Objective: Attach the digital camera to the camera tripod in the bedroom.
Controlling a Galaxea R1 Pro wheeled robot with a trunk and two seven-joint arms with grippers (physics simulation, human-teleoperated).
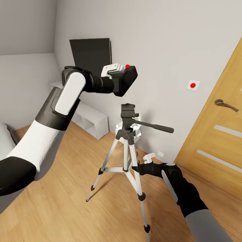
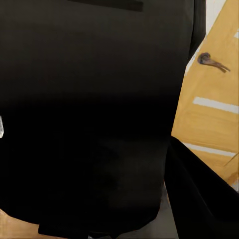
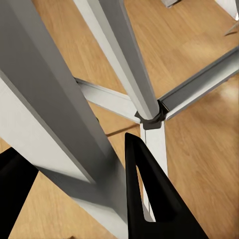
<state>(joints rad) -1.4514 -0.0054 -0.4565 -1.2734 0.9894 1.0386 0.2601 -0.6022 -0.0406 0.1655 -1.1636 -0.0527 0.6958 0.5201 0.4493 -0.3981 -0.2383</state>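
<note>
Left pincer [image 1: 118, 74]: we see it clamped on the digital camera [image 1: 128, 79], above the camera tripod [image 1: 128, 141].
Right pincer [image 1: 145, 161]: we see it closed around a tripod leg.

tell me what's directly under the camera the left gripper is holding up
Below the digital camera, slightly offset, is the camera tripod, its black pan head apart from the camera with wall showing between. The head's top plate is bare. The left gripper is shut on the camera.

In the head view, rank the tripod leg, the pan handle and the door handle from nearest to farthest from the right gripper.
1. Tripod leg: right gripper at it, low.
2. Pan handle: above the gripper.
3. Door handle: far right, on the wooden door.
</note>
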